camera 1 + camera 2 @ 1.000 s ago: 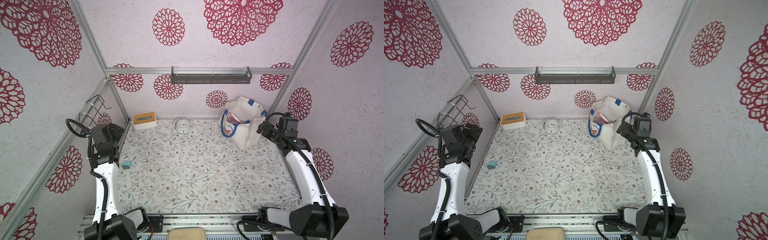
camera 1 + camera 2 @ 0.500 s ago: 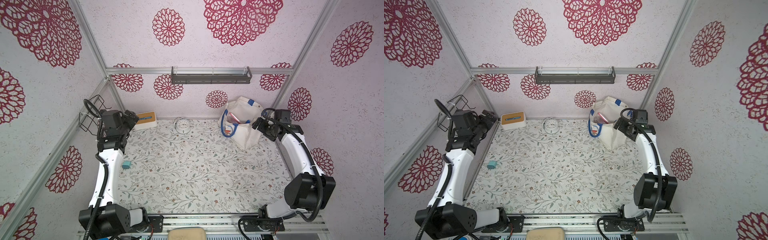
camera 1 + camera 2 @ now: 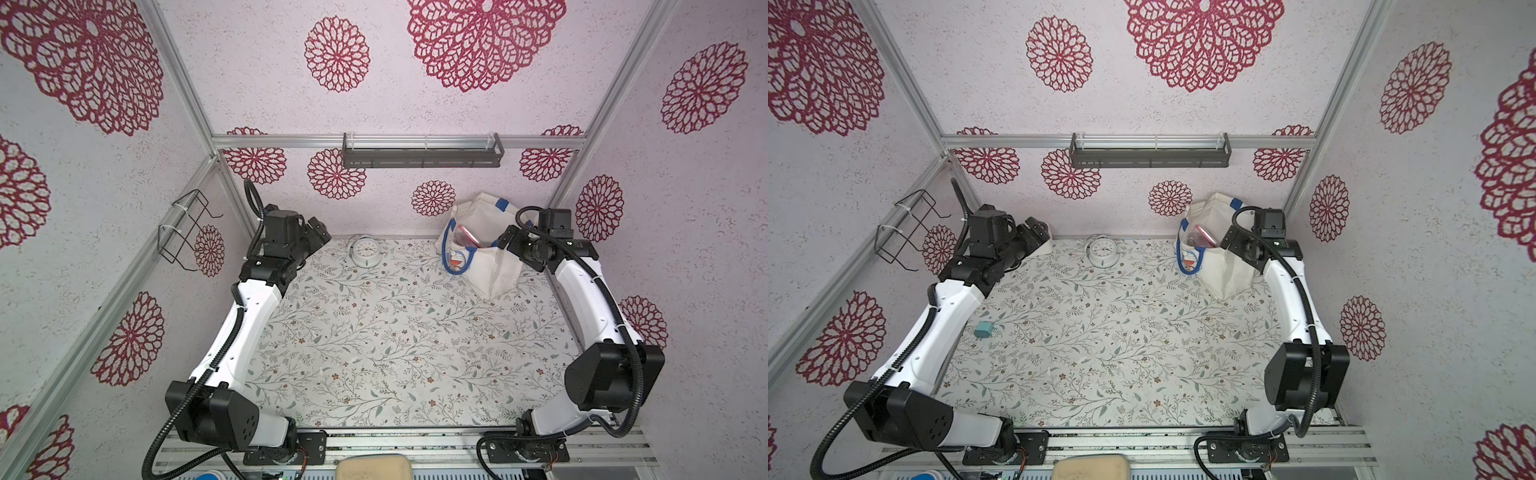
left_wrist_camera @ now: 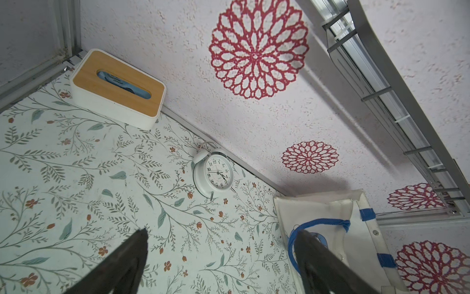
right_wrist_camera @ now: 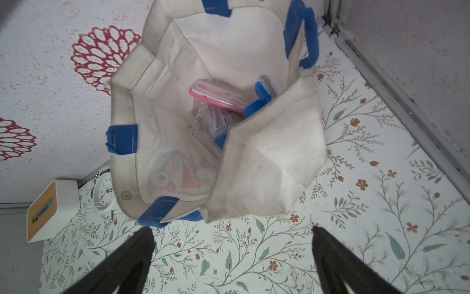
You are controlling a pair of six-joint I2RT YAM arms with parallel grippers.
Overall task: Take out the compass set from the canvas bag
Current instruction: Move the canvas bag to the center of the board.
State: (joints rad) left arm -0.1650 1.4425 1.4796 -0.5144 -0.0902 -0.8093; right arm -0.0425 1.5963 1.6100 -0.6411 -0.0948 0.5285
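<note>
Locate the canvas bag [image 3: 494, 270] at the far right corner of the worktop [image 3: 395, 332]. It stands upright with its mouth open, and one blue handle hangs down the side that bears the cartoon print.

The right wrist view looks down into the bag [image 5: 267, 163]. Several plastic cases lie inside, overlapping one another:
- a clear case with a pink edge [image 5: 218, 95];
- a case with blue latches [image 5: 264, 91], just beside the pink one;
- a clear box [image 5: 211, 119] below them.

You cannot tell from these views which case is the compass set.

The right gripper [image 3: 505, 243] sits at the bag's right rim, above the worktop. Its fingers [image 5: 142, 244] are spread wide with nothing between them. Whether it touches the canvas cannot be told.

The left gripper [image 3: 318, 232] hangs above the far left corner of the worktop, well apart from the bag. In the left wrist view its fingers [image 4: 137, 244] are likewise spread wide and empty.

Other items on the worktop:
- a white alarm clock [image 3: 365, 250] lies at the far edge, between the two grippers;
- a white tissue box with a wooden lid [image 4: 118, 87] sits in the far left corner;
- a small teal object [image 3: 983, 330] lies near the left edge, beside the left arm.
</note>
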